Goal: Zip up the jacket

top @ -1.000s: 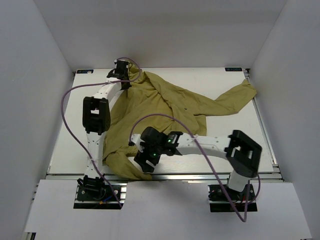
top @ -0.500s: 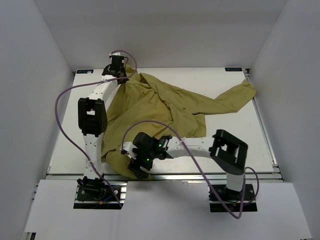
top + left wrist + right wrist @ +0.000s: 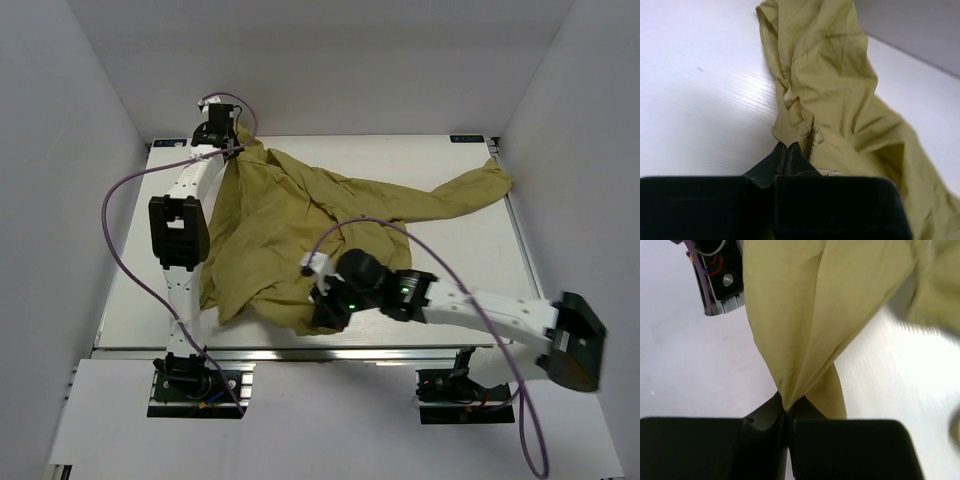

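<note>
The olive-yellow jacket [image 3: 290, 215] lies crumpled across the white table, one sleeve [image 3: 470, 190] stretched to the far right. At the far left corner my left gripper [image 3: 228, 150] is shut on a bunched edge of the jacket [image 3: 805, 100], beside a strip of zipper teeth [image 3: 815, 137]. My right gripper [image 3: 318, 318] near the front edge is shut on a fold of the jacket's lower hem [image 3: 805, 330], with the cloth pulled taut and lifted off the table.
The left arm's base and purple cable [image 3: 707, 277] show behind the lifted cloth. White walls enclose the table [image 3: 440, 270] on three sides. The table's front rail [image 3: 400, 352] runs just below my right gripper.
My right gripper closed on the jacket's lower hem and drew it right, the arm stretching out. The left gripper carried its held edge farther toward the back left corner.
</note>
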`<state>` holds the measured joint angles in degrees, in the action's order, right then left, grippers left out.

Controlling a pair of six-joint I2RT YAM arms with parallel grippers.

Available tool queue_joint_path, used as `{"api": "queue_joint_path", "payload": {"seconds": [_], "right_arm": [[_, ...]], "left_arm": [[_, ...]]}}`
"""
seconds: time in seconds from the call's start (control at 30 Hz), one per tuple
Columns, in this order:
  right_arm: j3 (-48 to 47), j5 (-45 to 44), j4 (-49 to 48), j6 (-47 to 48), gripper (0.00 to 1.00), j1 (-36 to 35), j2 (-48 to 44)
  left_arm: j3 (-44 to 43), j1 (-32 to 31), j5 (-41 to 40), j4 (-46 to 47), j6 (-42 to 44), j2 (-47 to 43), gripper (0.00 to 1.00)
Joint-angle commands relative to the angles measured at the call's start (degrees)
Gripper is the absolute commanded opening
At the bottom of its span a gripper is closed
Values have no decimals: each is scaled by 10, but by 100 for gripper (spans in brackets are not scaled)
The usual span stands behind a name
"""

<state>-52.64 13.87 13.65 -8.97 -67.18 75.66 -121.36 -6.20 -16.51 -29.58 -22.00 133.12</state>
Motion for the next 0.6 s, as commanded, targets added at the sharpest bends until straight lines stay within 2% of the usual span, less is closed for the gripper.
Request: {"api": "queue_joint_path", "payload": {"seconds": [0.0, 0.07, 0.17, 0.27, 0.33, 0.37, 0.4, 0.43, 0.47, 0.53, 0.57], "right_arm": [[99, 20, 52, -94, 0, 33, -85], [135, 5, 87, -133, 0, 55, -142], [170, -50, 150, -173, 0, 141, -224], [184, -116, 167, -196, 0, 229, -286], [198, -100, 155, -180, 0, 262, -291], [200, -87, 142, -172, 0, 280, -272], [199, -76, 140, -160, 1, 282, -258], [186, -64, 143, -149, 12, 282, -223], [178, -51, 144, -134, 28, 282, -206], [152, -29, 151, -103, 37, 282, -176], [146, -18, 150, -91, 42, 282, -156]], "left_arm": [[-42, 23, -27, -2, -32, 13, 0], [-63, 27, -27, -2, -43, 24, 0], [-84, 29, -19, 2, -45, 42, 0], [-82, 29, 8, 25, -44, 49, 0], [-83, 29, 31, 40, -51, 55, 1], [-81, 29, 62, 49, -51, 61, 15], [-80, 29, 76, 54, -52, 62, 25], [-78, 29, 88, 58, -51, 63, 36], [-76, 29, 99, 63, -48, 63, 68], [-75, 29, 110, 64, -44, 58, 94], [-73, 29, 111, 65, -40, 55, 98]]}}
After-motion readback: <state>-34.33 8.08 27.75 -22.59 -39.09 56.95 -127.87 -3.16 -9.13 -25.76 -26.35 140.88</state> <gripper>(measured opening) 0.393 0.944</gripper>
